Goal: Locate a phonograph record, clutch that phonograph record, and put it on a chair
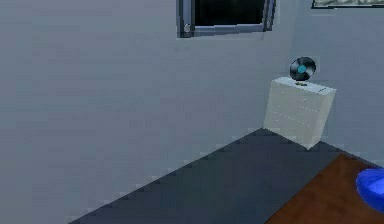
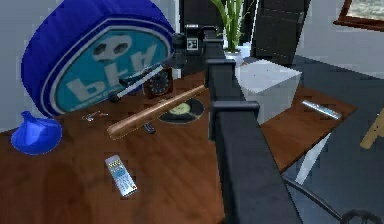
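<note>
Record (image 2: 181, 108) lies flat on wooden table (image 2: 60, 190), dark disc w/ yellowish label, just left of arm bar (image 2: 240, 150), btwn bar and baseball bat (image 2: 148, 119). Farther out and left of it sits the gripper (image 2: 140, 86), in front of big blue disc (image 2: 95, 60); can't tell finger state, nor whether it holds anything. Fwd view: second record (image 1: 303, 68) stands upright on white dresser (image 1: 299, 110), far right by wall.
</note>
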